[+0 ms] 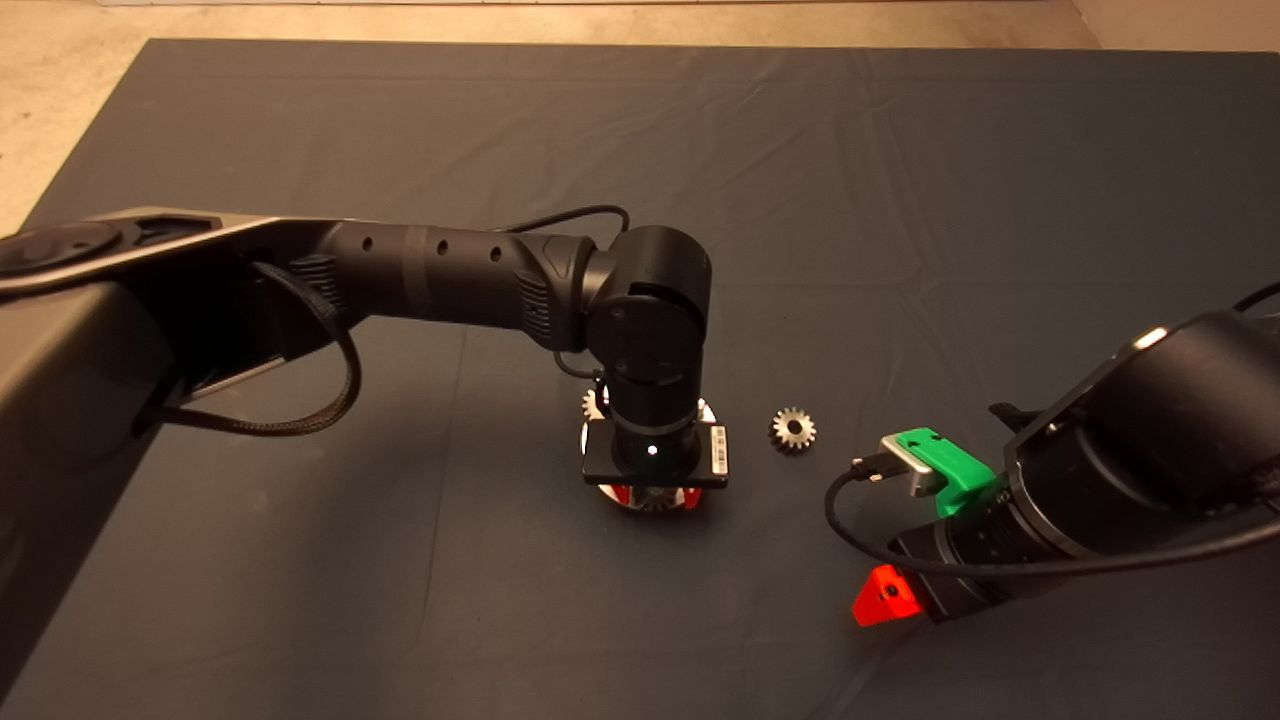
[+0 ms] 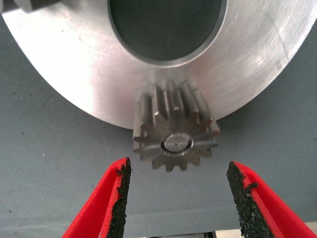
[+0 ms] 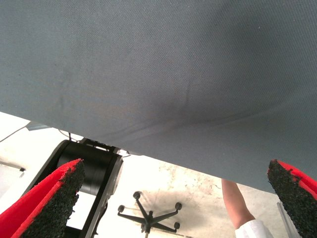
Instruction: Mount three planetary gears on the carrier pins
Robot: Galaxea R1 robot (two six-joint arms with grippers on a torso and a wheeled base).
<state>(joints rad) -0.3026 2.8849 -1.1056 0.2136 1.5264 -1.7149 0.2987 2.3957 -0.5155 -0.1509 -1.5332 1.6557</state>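
Your left tool (image 2: 176, 198), fingers apart, frames a planetary gear (image 2: 176, 139) seated on its carrier pin (image 2: 177, 143), hidden overhead; right tool (image 3: 173, 198) spread, idle.

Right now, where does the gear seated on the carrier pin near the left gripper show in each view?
Head view: mostly hidden under the left arm's wrist; its teeth peek out at the disc's near edge, between the red fingers.
Left wrist view: the gear is centre frame, on its pin at the disc's rim, between the open fingers, untouched.
Right wrist view: not in it; only mat and floor.
Shared landmark: the white disc.
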